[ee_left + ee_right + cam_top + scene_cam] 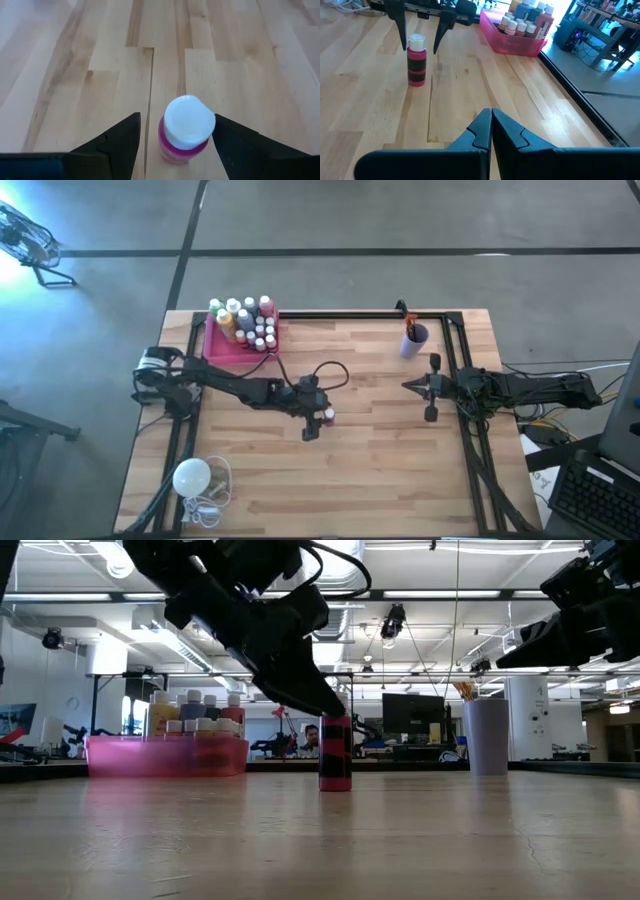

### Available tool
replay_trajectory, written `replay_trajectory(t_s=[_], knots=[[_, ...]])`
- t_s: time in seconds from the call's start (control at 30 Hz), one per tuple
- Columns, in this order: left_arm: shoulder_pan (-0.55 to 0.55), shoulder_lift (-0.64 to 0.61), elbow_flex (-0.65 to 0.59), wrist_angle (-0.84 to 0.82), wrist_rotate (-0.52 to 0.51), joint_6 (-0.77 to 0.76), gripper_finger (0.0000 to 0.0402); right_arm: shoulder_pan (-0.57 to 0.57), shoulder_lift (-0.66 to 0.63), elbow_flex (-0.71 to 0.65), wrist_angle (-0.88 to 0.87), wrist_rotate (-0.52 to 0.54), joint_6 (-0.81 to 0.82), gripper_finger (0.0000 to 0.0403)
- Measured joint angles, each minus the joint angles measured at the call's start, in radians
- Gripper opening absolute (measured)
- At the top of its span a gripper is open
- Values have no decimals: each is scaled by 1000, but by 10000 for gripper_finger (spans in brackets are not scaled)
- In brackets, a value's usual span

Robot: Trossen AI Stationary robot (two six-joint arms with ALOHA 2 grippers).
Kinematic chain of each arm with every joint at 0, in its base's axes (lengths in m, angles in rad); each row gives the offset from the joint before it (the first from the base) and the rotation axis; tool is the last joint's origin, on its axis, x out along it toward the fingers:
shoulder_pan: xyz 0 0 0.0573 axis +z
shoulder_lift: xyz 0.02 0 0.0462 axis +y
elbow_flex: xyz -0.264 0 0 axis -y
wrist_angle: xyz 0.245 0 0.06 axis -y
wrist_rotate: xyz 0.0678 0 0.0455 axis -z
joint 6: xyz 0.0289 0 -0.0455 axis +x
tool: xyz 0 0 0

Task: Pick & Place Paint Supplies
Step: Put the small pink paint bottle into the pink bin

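Note:
A pink paint bottle [183, 131] with a white cap stands upright on its base on the wooden table [380, 470], near the middle. My left gripper [322, 418] is open and slants down over it. Its two fingers stand on either side of the cap [416, 39] with a gap on one side only. A pink tray [232, 345] at the far left holds several more paint bottles. A purple cup [413, 340] with brushes stands at the far right. My right gripper [491, 122] waits shut near the table's right side, with nothing in it.
A white round bulb [192, 477] with its cord lies at the near left corner. A dark frame rail [350, 314] runs along the far edge and down both sides. Bare wood lies between the bottle and my right gripper.

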Motion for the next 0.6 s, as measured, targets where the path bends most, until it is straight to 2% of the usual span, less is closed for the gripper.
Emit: replay_trajectory(t_s=[0.6], knots=[[3, -8, 0, 11, -1, 3, 245, 0, 0, 0, 0, 0, 0, 8]])
